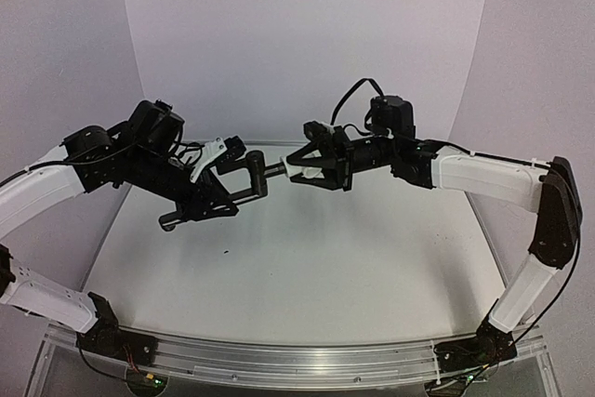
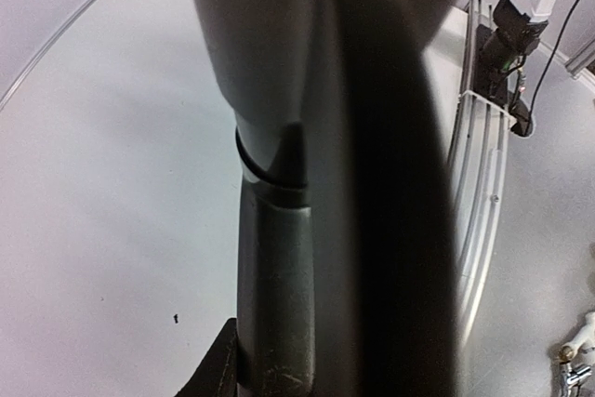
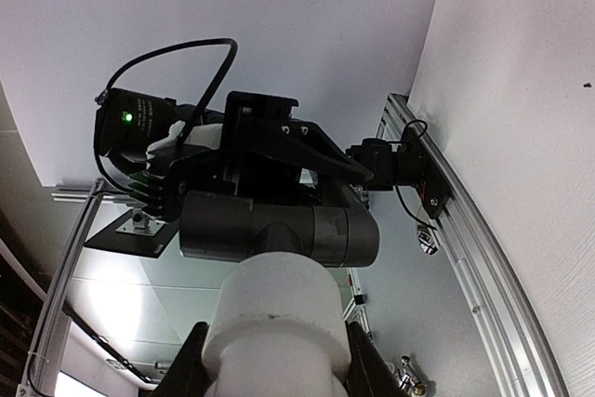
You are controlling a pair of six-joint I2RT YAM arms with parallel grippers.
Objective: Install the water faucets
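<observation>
The black faucet pipe (image 1: pixel 251 177) is held in mid-air above the white table (image 1: pixel 307 267), its stub end pointing right. My left gripper (image 1: pixel 221 198) is shut on the pipe. In the left wrist view the pipe (image 2: pixel 279 258) fills the middle, with one finger (image 2: pixel 218 369) at the bottom left. My right gripper (image 1: pixel 297 171) is shut on the small white fitting (image 1: pixel 296 171), which meets the pipe's stub end. In the right wrist view the white fitting (image 3: pixel 279 323) sits between my fingers (image 3: pixel 186 369), touching the pipe's black crosspiece (image 3: pixel 279 227).
An aluminium rail (image 1: pixel 297 360) runs along the table's near edge and shows in the right wrist view (image 3: pixel 474 258). White backdrop walls enclose the back and sides. Small chrome parts (image 2: pixel 576 364) lie beyond the rail.
</observation>
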